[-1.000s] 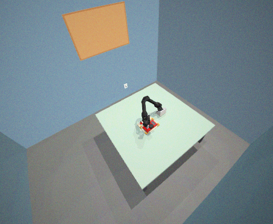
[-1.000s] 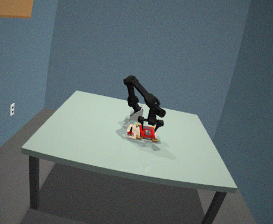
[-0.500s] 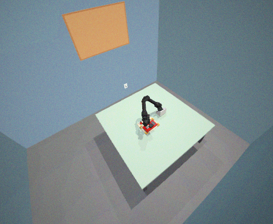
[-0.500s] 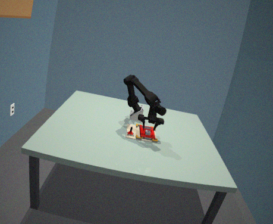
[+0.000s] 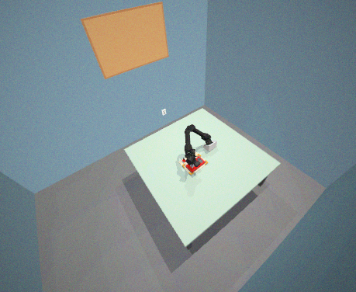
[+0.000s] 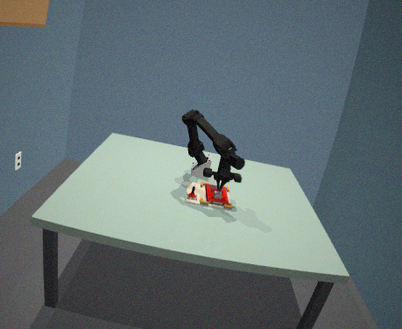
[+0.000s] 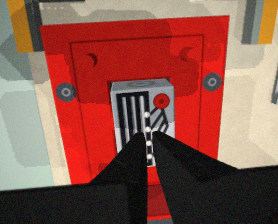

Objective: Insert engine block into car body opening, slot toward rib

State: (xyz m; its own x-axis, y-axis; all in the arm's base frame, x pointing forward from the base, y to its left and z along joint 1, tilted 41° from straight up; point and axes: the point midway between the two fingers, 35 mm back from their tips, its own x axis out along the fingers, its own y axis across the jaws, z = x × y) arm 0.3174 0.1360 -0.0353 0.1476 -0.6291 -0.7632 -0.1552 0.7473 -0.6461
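The car body, with a red panel (image 5: pixel 192 170) (image 6: pixel 210 197) (image 7: pixel 200 127) on a cream base, lies on the table. The grey engine block (image 6: pixel 217 194) (image 7: pixel 132 120) sits upright in the panel's opening. Its striped top with a red disc faces up, and part of its far side shows above the opening's edge, so it stands somewhat proud. My gripper (image 6: pixel 219 188) (image 7: pixel 148 140) is shut and empty, its fingertips together over the block's top. Whether they touch it, I cannot tell. The rib and the block's slot are not visible; the fingers hide the block's near edge.
A cream section with a small red and black piece (image 6: pixel 193 194) adjoins the red panel. Orange and grey parts (image 7: pixel 258 22) stand at the car body's corners. The arm's grey base (image 5: pixel 210 146) (image 6: pixel 201 168) stands behind it on the pale green table (image 5: pixel 216 197) (image 6: pixel 134 213).
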